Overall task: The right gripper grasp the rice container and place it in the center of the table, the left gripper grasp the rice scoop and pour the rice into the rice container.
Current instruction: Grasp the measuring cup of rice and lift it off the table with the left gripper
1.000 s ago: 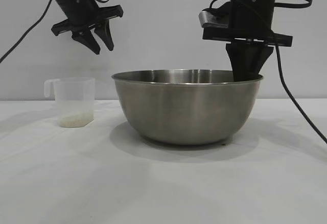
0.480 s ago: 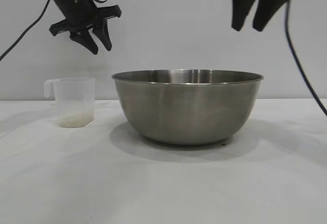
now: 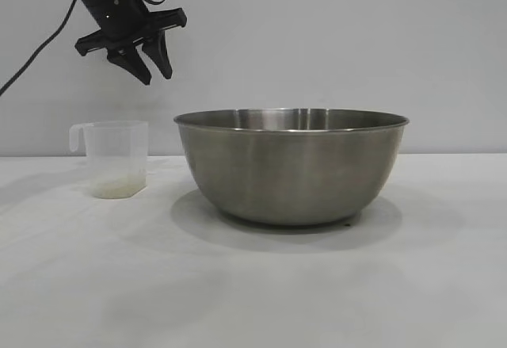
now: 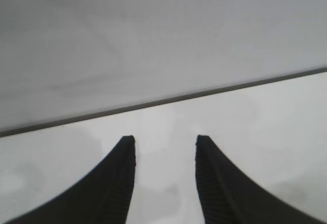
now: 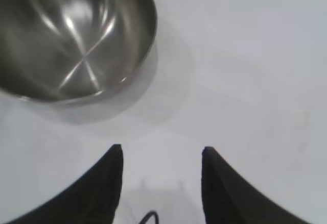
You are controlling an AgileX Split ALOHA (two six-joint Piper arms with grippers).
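Observation:
The steel rice container stands on the white table near its middle; it also shows in the right wrist view, with no rice in the part I see. The translucent rice scoop stands upright to its left, with a thin layer of rice at its bottom. My left gripper hangs open and empty above the scoop; in its wrist view I see only table and wall. My right gripper is open and empty, high above the table beside the container, and out of the exterior view.
A plain grey wall rises behind the table. A black cable trails from the left arm at the upper left.
My right gripper let go of the container's rim, rose, and left the exterior view at the top. The container stayed in place. My left gripper barely moved.

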